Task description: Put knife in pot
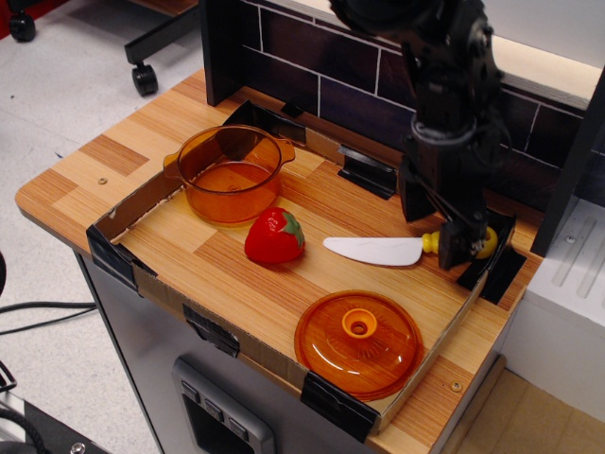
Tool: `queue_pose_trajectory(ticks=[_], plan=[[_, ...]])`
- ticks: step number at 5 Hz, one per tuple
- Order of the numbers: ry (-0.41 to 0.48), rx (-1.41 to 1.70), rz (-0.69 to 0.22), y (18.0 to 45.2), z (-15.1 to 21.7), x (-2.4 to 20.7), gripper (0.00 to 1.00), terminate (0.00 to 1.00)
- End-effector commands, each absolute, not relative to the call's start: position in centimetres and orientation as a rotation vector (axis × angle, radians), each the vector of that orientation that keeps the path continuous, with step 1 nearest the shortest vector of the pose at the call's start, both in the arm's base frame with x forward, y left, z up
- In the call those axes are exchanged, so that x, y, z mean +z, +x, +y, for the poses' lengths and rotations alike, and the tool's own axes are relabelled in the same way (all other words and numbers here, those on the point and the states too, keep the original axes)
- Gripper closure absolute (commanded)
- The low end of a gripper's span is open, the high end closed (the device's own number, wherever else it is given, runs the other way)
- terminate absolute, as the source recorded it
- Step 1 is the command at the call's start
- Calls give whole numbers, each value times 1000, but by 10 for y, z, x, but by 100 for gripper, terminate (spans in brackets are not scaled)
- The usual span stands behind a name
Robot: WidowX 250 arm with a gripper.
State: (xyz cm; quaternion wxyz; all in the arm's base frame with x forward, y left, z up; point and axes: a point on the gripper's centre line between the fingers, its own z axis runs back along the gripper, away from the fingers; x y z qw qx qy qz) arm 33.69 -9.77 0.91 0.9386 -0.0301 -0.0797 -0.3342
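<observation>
Claw over the knife handle

We see the arm reach down from above, its claw [456, 241] low over the yellow handle of the knife [378, 250], which lies flat on the bench [236, 274]; whether it grips, we cannot tell. The pot [230, 174] stands well apart, beyond a strawberry [274, 235].

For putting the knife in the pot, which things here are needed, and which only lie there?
Needed:
- knife, flat on the tray
- pot, upright, empty
- gripper, down over the knife's yellow handle

Only lying there:
- strawberry, between pot and knife
- orange lid, near the front edge
</observation>
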Motion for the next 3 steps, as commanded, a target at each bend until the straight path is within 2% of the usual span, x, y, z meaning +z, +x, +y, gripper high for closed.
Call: queue_pose_trajectory(ticks=[1, 2, 3], plan=[[-49, -692, -200, 337, -112, 9, 0, 0], [-35, -735, -221, 336, -115, 7, 0, 0], [-38, -804, -213, 341, -113, 4, 100, 0]])
